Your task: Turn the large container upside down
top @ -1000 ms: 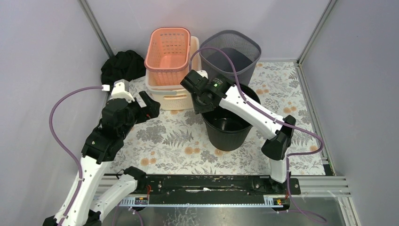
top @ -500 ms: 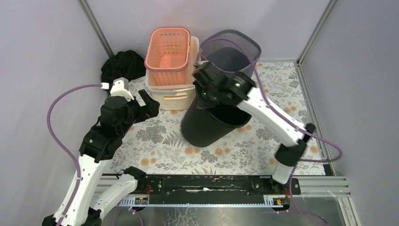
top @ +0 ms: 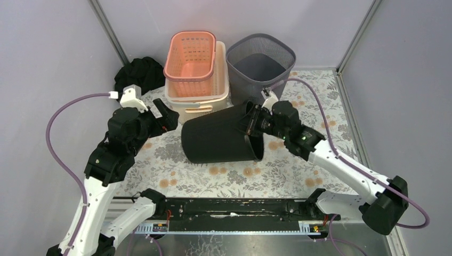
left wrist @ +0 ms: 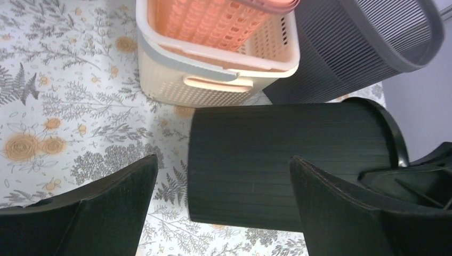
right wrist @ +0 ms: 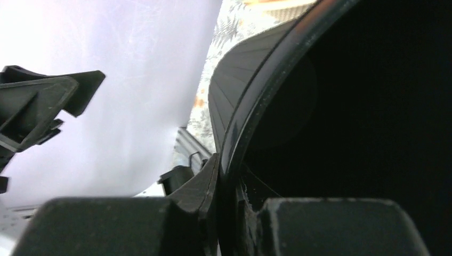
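Pinching the rim of the large black container (top: pixel 221 140), the right gripper (top: pixel 255 124) is keeping one finger inside the mouth and the other against the outer wall; the right wrist view is showing that lip clamped between them. I judge the rim grip is serving as a lever, letting the wrist roll the whole body over.

The container is lying on its side over the middle of the floral table (top: pixel 320 90), mouth facing the right arm and base pointing left, just in front of the cream basket (top: pixel 200 104). Whether it is resting or slightly lifted, I cannot tell.

Further out, the left gripper (top: pixel 162 114) is hanging with its jaws spread wide. It is apart from the base and framing it in its own camera, probably waiting to steady it.

A second ago the container was standing upright, and half a second ago it was leaning rightward. Now it is sitting about halfway through the flip, with the right arm swung outward.
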Controlling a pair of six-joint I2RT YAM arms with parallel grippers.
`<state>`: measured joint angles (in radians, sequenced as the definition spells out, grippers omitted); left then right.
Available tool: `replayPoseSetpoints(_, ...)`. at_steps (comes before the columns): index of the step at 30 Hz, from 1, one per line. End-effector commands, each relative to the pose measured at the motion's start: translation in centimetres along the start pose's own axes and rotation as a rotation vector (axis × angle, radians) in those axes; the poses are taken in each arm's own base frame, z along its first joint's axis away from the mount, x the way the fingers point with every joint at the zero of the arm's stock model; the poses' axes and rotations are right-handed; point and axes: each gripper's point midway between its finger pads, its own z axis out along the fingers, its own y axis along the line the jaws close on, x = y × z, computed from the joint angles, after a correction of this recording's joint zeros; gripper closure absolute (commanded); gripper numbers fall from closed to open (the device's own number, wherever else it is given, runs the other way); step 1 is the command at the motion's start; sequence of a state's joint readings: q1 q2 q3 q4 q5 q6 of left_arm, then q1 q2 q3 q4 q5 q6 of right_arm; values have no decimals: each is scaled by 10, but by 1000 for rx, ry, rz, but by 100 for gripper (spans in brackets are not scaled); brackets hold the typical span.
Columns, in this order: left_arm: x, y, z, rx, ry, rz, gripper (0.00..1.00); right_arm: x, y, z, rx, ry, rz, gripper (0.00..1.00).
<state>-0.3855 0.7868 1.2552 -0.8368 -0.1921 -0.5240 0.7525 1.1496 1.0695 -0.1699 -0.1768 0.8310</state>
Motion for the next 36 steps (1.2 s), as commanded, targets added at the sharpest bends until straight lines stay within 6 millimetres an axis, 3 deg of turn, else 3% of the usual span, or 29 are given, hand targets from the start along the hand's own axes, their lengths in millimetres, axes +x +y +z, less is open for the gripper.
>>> replayPoseSetpoints(1, 19, 8, 10, -27, 40, -8, 0, -17, 52, -9, -388, -123, 59, 100)
replayPoseSetpoints(10, 59, 35, 29, -105, 92, -10, 0, 20, -18, 10, -455, -74, 236, 100)
replayPoseSetpoints(11, 65, 39, 31, -119, 103, -6, 0, 23, -21, 11, -460, -60, 241, 95)
replayPoseSetpoints(13, 70, 43, 33, -136, 110, -5, 0, 27, -22, 12, -467, -30, 243, 67)
replayPoseSetpoints(18, 82, 49, 42, -155, 129, -11, 0, 29, -22, 13, -429, 9, 214, 54)
replayPoseSetpoints(21, 92, 36, 52, -73, 142, -43, 0, 29, -22, 13, -412, 26, 216, 63)
replayPoseSetpoints(24, 96, 18, 63, 32, 127, -82, 6, 30, -22, 13, -431, 41, 238, 90)
replayPoseSetpoints(25, 98, 14, 66, 55, 128, -91, 9, 31, -24, 13, -440, 45, 250, 96)
replayPoseSetpoints(27, 104, 8, 72, 90, 136, -110, 14, 32, -24, 13, -472, 48, 288, 100)
replayPoseSetpoints(31, 106, -3, 75, 152, 134, -152, 16, 30, -19, 11, -565, 45, 332, 100)
replayPoseSetpoints(36, 78, -20, 61, 215, 63, -192, 16, 26, -5, 4, -714, 57, 390, 100)
